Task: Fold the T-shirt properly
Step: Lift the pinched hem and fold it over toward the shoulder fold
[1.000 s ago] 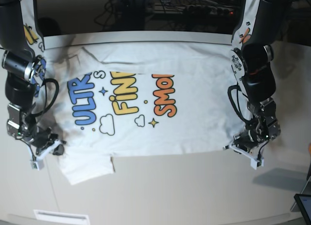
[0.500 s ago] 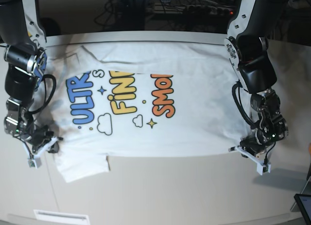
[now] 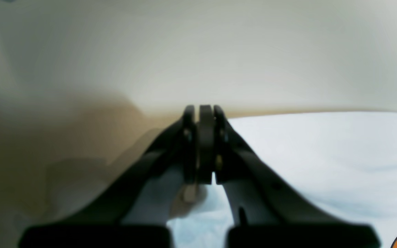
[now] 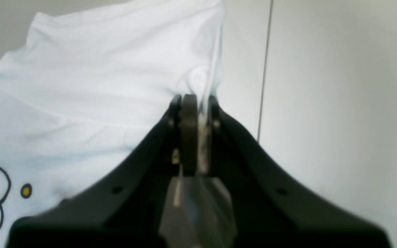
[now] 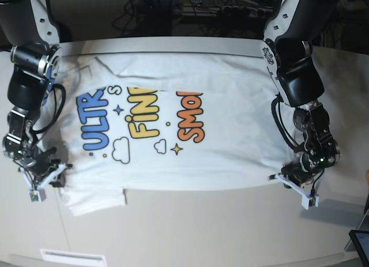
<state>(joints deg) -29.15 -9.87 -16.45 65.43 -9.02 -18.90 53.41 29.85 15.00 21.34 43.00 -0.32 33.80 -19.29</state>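
t-shirt: white tee (image 5: pixel 173 140) spread print-side up across the pale table (image 5: pixel 202 232), stretched sideways between the 2 arms. top edge folded over so the blue, yellow and orange words are cut off at their ends. a sleeve (image 5: pixel 95 199) flops out at the lower left in the base view.

left gripper: the left gripper (image 5: pixel 288 177) sits low on the base view's right, right at the shirt's lower corner. from its wrist cam the 2 jaws are pressed together with hardly a sliver between them (image 3: pixel 202 113), and white cloth runs off to the right from the tips. that view is super blurry, but the cloth looks pinched there, so it's clamped on the tee edge.

right gripper: the right gripper (image 5: pixel 49 173) is on the base view's left, at the other lower edge just above the sleeve. the wrist cam is way clearer here: jaws nearly together (image 4: pixel 193 100) with a thin fold of white fabric caught between them and rising out of the tips. so yeah, nipped tight on the shirt.

print: a cloud outline and a little yellow dot (image 4: pixel 26 190) show beside the right gripper's body.

table seam: a thin dark line (image 4: pixel 264 79) runs down the tabletop just right of that pinched fold.

other stuff: dark tablet corner (image 5: pixel 360 244) at the base view's bottom right.
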